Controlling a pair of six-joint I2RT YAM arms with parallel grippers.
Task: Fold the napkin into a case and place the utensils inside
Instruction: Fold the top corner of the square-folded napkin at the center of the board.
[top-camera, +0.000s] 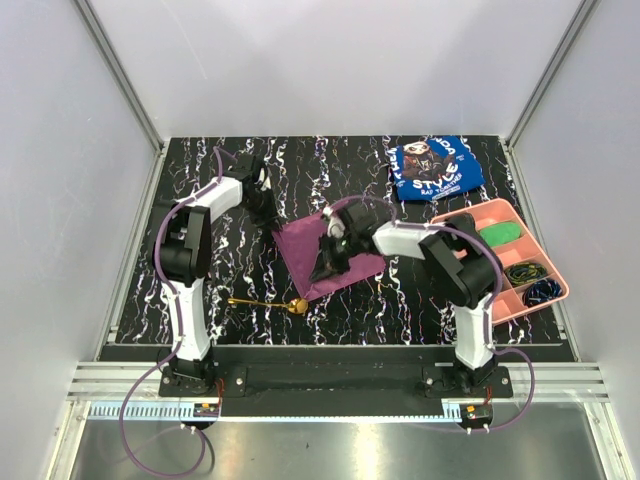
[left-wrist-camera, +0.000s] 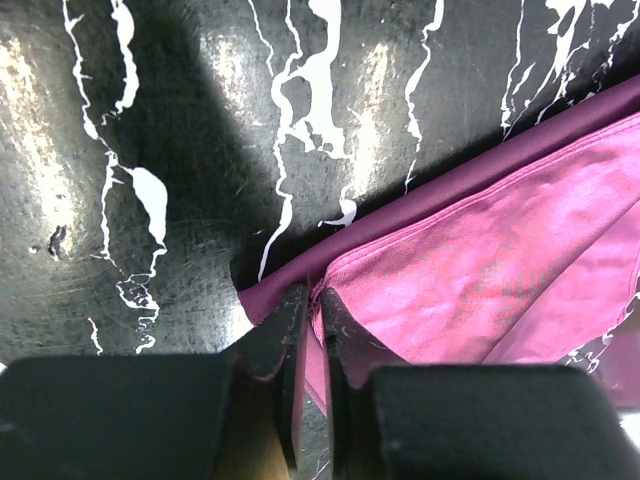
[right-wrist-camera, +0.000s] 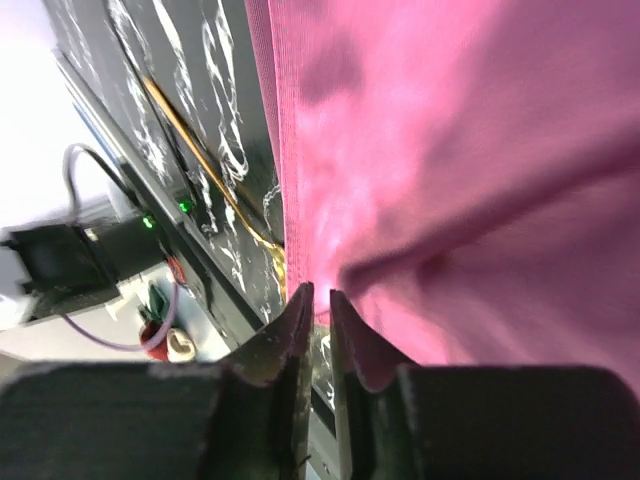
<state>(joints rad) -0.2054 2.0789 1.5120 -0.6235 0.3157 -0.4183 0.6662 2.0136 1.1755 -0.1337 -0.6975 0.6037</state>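
- Top external: napkin (top-camera: 300, 248) mid-counter (top-camera: 400, 300), plum, slightly shiny, partly folded; spoon (top-camera: 265, 302) just beside its near corner, not in yet.
- Left wrist: left fingers (left-wrist-camera: 275, 345) nearly together, napkin (left-wrist-camera: 480, 260) hem between them, probably anchoring it; gripped or loose, can't tell.
- Right wrist: right fingers (right-wrist-camera: 355, 335) closed and empty, sweeping over the napkin, likely to smooth the fold.

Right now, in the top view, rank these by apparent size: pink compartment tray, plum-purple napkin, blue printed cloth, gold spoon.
1. Pink plastic compartment tray.
2. Plum-purple cloth napkin and blue printed cloth: too alike to rank, and the right arm hides part of the napkin.
3. Thin gold metal spoon.
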